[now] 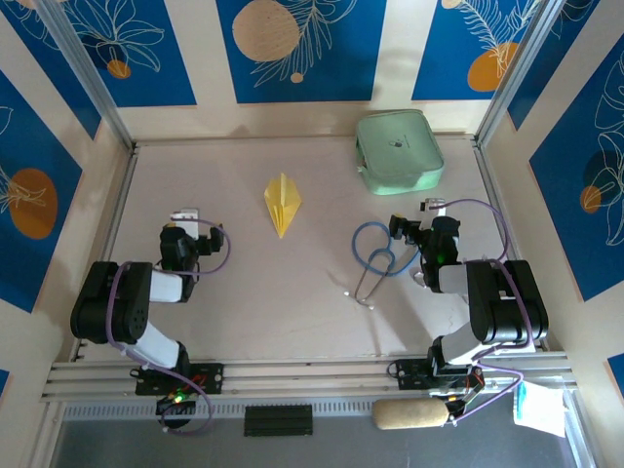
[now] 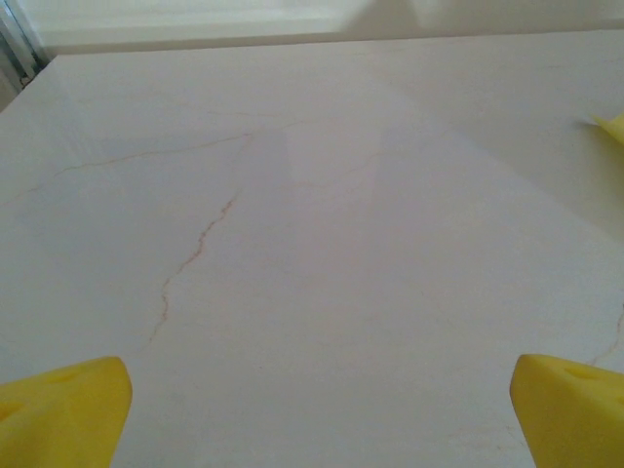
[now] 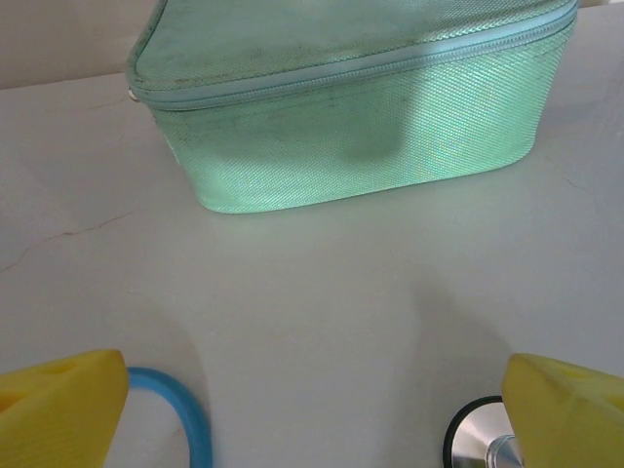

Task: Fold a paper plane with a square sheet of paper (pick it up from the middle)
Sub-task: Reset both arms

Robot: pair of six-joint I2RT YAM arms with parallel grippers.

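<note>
Both my claws gape wide and empty; the folded paper plane lies on the table between them.

My left claw (image 1: 185, 216) and right claw (image 1: 430, 209) rest low over the table (image 1: 244, 292), holding nothing. The paper plane (image 1: 283, 203) sits at 3 o'clock from the left claw and 9 o'clock from the right. I judge it feather-light, thin, easily crushed and prone to sliding, so I would pinch gently at the centre ridge, mid-body. A mint-green case (image 1: 398, 151) stands at 11 o'clock from my right claw.
</note>
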